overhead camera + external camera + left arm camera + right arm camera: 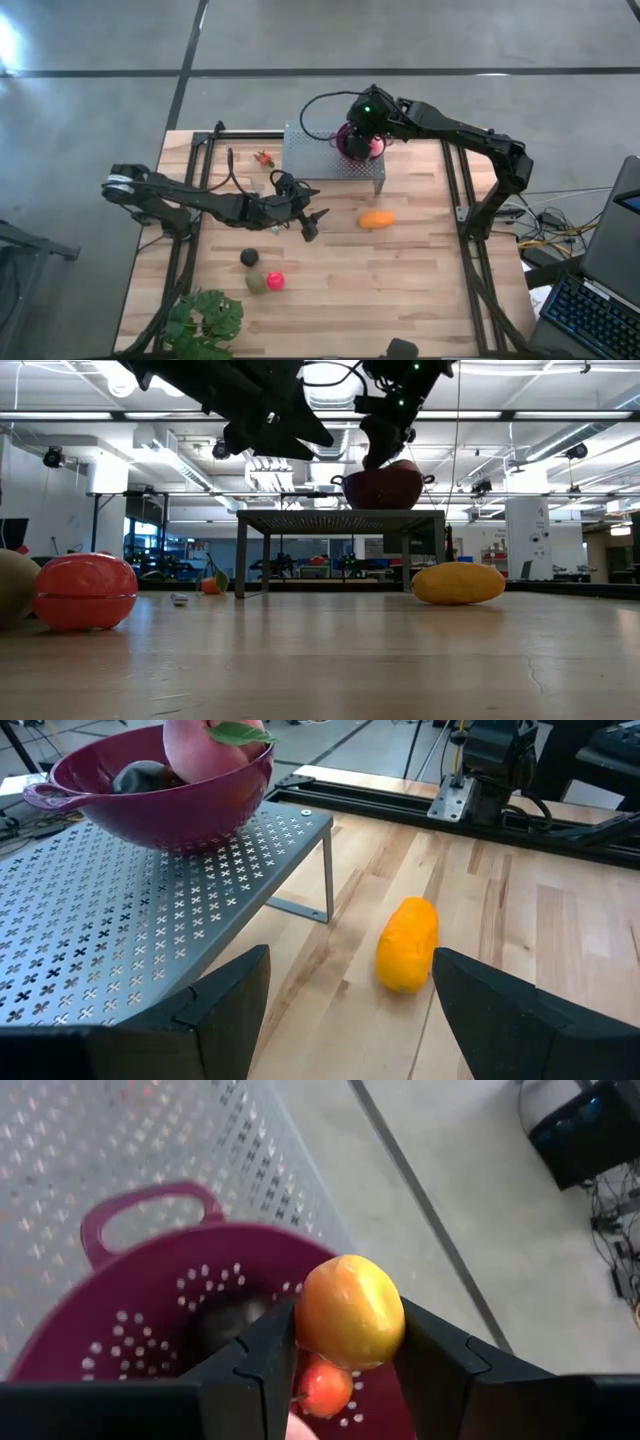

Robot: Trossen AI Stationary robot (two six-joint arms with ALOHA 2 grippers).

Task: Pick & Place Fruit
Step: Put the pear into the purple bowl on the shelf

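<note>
Yellow-orange fruit, round (red-blushed), pinched by right hand; left hand spread.

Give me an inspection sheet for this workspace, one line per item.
Surface: wooden table, perforated metal stand at its back.
Job's things: yellow-red fruit in right gripper; orange piece, red ball, olive-green piece, dark ball on table; pink fruit in purple bowl on the stand.
Clutter: leafy plant.
Grippers: right gripper shut on fruit over bowl; left gripper open, facing orange piece.
Cables: black cable behind the stand.
Surroundings: keyboard.
</note>
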